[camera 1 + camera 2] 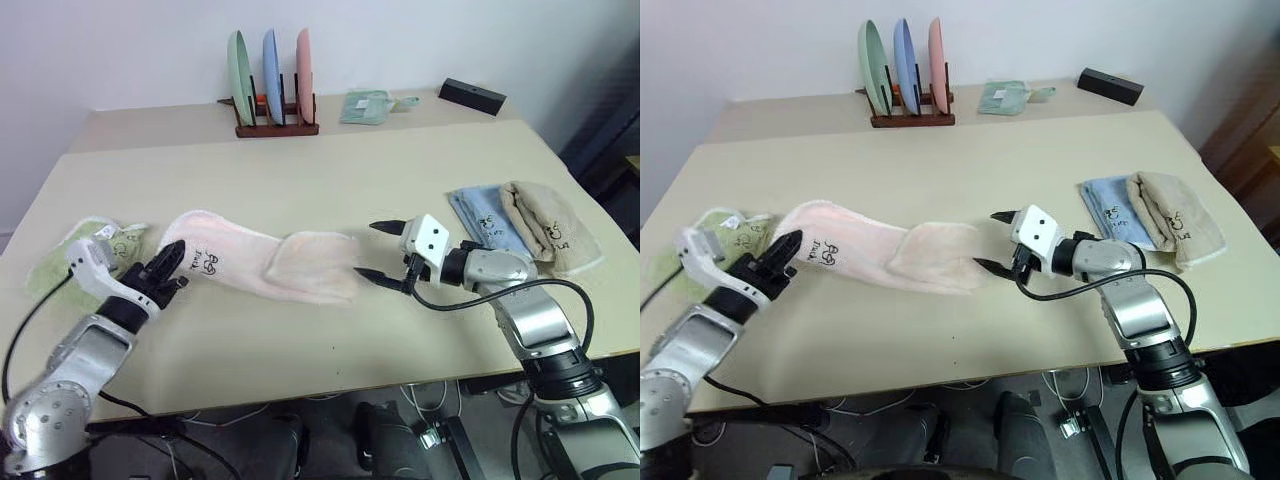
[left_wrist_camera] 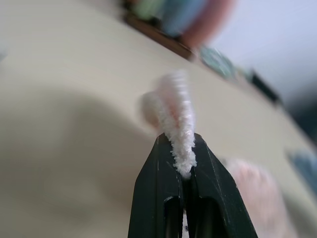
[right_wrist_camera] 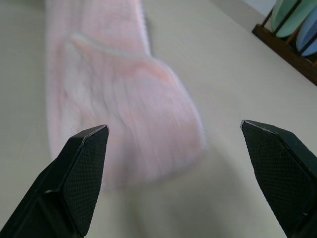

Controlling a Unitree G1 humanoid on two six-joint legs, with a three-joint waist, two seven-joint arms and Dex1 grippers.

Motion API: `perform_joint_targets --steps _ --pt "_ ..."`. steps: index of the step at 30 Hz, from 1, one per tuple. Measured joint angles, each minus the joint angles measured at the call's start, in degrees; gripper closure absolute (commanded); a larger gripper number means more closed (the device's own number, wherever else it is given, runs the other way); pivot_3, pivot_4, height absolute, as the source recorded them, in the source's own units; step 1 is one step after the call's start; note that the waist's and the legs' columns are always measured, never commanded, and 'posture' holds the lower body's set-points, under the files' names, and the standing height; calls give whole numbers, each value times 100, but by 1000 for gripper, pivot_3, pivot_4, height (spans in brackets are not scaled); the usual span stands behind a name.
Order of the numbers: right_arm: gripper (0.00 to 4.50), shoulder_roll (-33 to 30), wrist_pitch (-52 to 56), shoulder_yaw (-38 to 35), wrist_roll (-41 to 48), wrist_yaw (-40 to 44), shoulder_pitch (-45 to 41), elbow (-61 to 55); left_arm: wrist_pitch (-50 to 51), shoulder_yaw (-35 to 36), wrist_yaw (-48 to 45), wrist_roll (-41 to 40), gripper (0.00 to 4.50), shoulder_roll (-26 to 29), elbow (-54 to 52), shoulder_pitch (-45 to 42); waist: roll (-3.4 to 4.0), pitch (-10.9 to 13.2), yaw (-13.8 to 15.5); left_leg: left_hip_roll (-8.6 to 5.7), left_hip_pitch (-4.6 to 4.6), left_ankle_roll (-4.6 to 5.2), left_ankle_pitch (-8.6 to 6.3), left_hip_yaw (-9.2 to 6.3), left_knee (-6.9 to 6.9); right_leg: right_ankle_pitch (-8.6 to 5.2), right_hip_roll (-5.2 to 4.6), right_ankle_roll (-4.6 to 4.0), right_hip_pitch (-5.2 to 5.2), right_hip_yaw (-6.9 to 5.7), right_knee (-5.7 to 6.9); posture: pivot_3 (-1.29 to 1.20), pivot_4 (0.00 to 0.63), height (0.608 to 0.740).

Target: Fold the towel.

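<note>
The pale pink towel (image 1: 262,262) lies as a long crumpled band across the middle of the table, with a dark printed mark near its left end and its right end doubled over. My left gripper (image 1: 168,268) is shut on the towel's left end, which is lifted a little off the table; the left wrist view shows the terry edge (image 2: 179,144) pinched between the fingers. My right gripper (image 1: 380,250) stands open just right of the folded right end, with nothing between its fingers (image 3: 84,173). The towel (image 3: 124,99) lies ahead of it.
A light green towel (image 1: 75,255) lies at the left edge beside my left arm. Blue (image 1: 485,220) and beige (image 1: 545,232) folded towels sit at the right. A rack with three plates (image 1: 272,85), a small green cloth (image 1: 368,105) and a black box (image 1: 472,95) stand at the back.
</note>
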Motion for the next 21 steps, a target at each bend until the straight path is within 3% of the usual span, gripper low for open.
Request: perform_joint_targets --steps 5,8,12,16,20,21 --pt "117 25 -87 5 -98 -52 2 237 131 -1270 -726 785 4460 333 -70 -1229 -2 1 4 0 -6 -2 1 -8 2 3 -2 -2 -1 -5 -1 0 150 738" --pt "117 55 -128 17 -104 -114 31 258 206 -2751 -1449 1621 4460 438 -141 -2447 0 -1 -21 -3 -4 1 0 2 0 4 -4 -1 1 -1 -4 0 150 738" --pt "117 21 -135 -33 -164 -236 147 284 289 -4085 -2113 2544 4460 247 282 -2973 2 -1 -189 5 -6 2 -1 6 -16 3 7 -1 -20 11 -2 0 150 738" --pt "117 20 -152 -35 -226 -318 197 286 334 -4970 -2549 3359 4460 122 742 -3246 2 -1 -206 7 -5 0 0 6 -16 4 9 -2 -20 11 0 0 150 738" --pt "117 3 -152 -56 -271 -400 253 285 273 -5283 -2819 3953 4460 155 1035 -3218 1 -1 -171 7 -7 0 0 4 -13 3 8 -2 -20 11 0 0 150 738" --pt "117 -6 -152 -57 -272 -411 270 285 273 -5277 -2885 4014 4197 154 1036 -3195 1 -1 -167 6 -7 0 0 4 -13 4 7 -2 -19 11 -1 0 150 738"
